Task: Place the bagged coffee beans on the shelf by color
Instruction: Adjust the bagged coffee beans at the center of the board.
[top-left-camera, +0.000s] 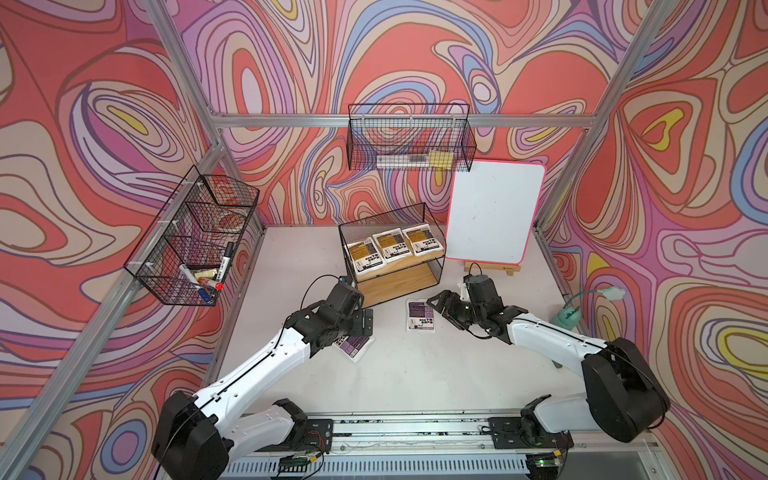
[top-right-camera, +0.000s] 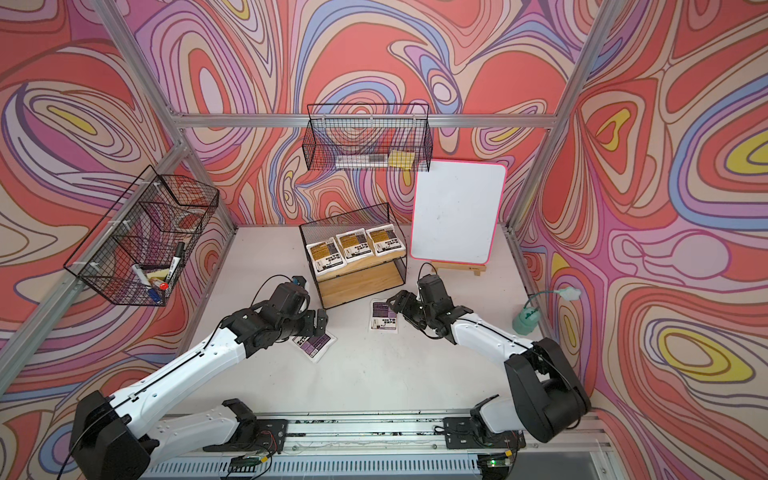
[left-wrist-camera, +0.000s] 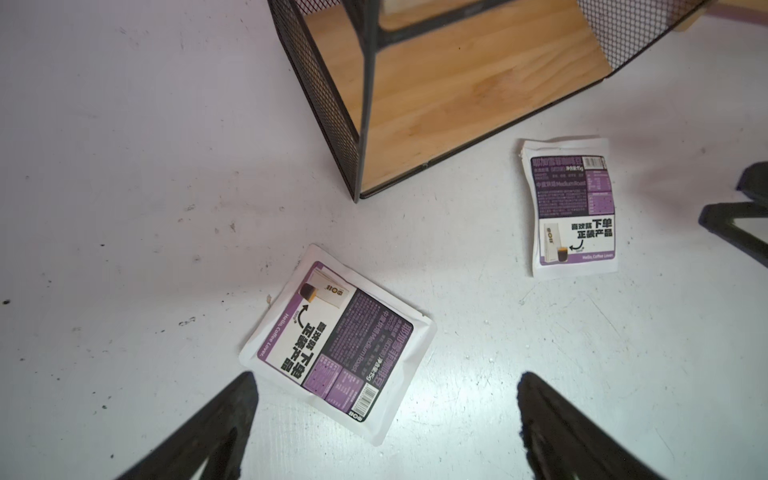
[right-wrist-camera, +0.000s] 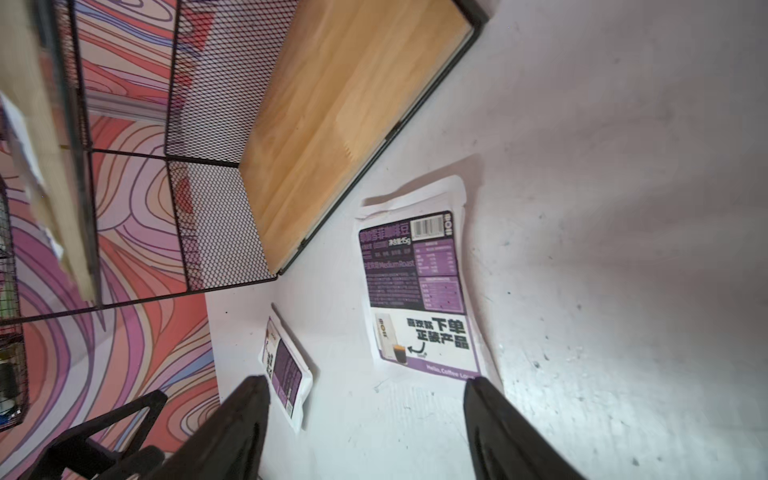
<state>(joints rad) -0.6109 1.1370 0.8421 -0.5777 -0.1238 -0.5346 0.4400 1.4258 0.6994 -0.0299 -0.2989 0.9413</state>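
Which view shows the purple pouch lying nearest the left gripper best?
Left wrist: the purple pouch lies flat with its whole label readable. In both top views the left gripper hides part of it. The right wrist view shows it small and foreshortened.

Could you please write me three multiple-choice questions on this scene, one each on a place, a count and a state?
1. Where do the yellow pouches lie? A. On the upper board of the shelf B. On its lower board C. On the table
2. How many purple pouches lie on the table? A. One B. Two C. Four
3. How is the right claw? A. Shut on a pouch B. Open, empty C. Shut, empty
Answers: 1 A, three sit side by side there; 2 B, both lie flat near the shelf; 3 B, its fingers stand apart, nothing between.
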